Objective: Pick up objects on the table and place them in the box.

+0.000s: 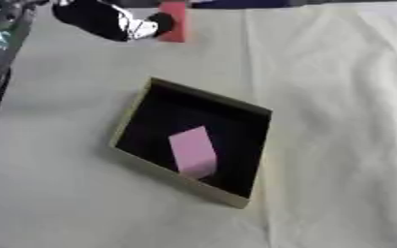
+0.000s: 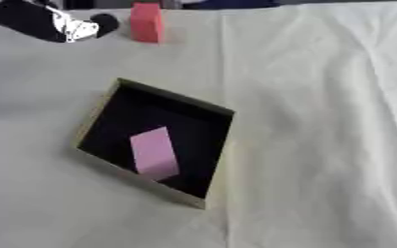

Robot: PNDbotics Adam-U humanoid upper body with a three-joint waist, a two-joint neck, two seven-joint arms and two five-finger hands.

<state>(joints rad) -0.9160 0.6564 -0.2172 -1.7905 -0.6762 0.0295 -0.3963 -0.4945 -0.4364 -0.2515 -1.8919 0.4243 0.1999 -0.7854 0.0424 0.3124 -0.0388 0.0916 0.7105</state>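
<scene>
Left hand (image 1: 117, 22) is at the far left of the worktop (image 1: 337, 145), black with white patches, held high above the table, not yet down at the red block (image 2: 147, 22). In the left eye view its fingertips overlap the block's left edge; in the right eye view a small gap shows between them, and there is no contact yet. Finger pose can't be read, so whether it is spread or closed cannot be told. Right hand is not visible in either view. The box (image 1: 126, 121) sits mid-worktop, dark inside with pale walls, turned slightly, and a pink block (image 1: 193, 151) already lies inside, near the middle of the front side. The step in hand looks like grasping the red block. To do it well, the hand should settle thumb and fingers on opposite side faces of the upright block before lifting, since a sideways nudge would likely tip it or push it toward the far edge. The carry should then clear the box's far wall and release over the free dark floor beside the pink block.
</scene>
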